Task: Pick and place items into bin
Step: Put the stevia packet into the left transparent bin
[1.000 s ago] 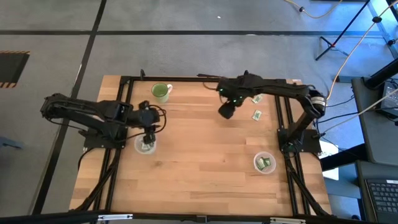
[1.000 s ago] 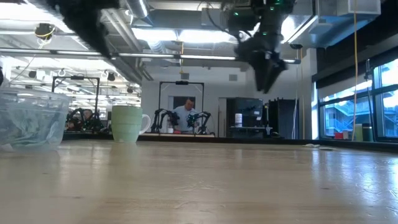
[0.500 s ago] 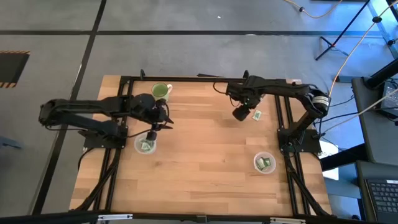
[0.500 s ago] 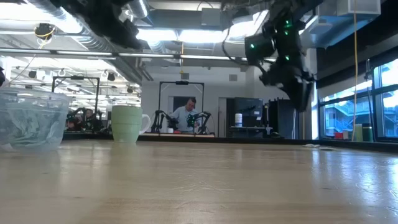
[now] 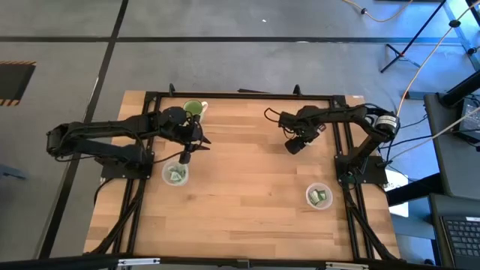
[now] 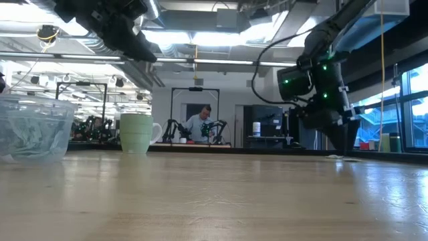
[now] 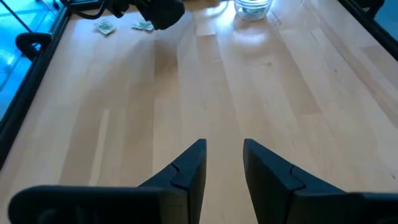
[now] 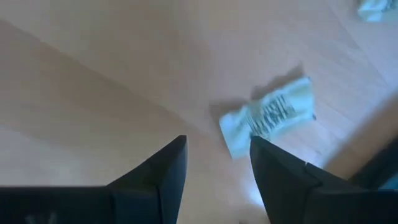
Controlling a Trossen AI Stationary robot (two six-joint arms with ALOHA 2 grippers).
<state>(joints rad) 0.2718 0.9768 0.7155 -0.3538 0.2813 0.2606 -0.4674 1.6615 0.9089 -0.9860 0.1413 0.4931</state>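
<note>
Now the right gripper has dropped from high over the middle of the worktop to a spot low over its right rear part; a second ago it hung farther left and well above the wood. In the right wrist view its fingers are spread apart with nothing between them, and a packet lies flat on the wood just ahead of the tips, with the corner of another packet farther off. From the left wrist view the same two loose packets lie side by side beside the dark right arm. The left gripper has meanwhile shifted a little sideways, still high above the wood, and now hangs just behind the left bowl, near the green mug; its fingers stand a little apart and empty. That suggests the left arm has just finished a drop, since green-and-white packets show inside that bowl, while the right arm is lining up its next pick. The right bowl near the front also holds packets. By my reading only the few loose packets at the right rear remain, so the job looks close to done.
</note>
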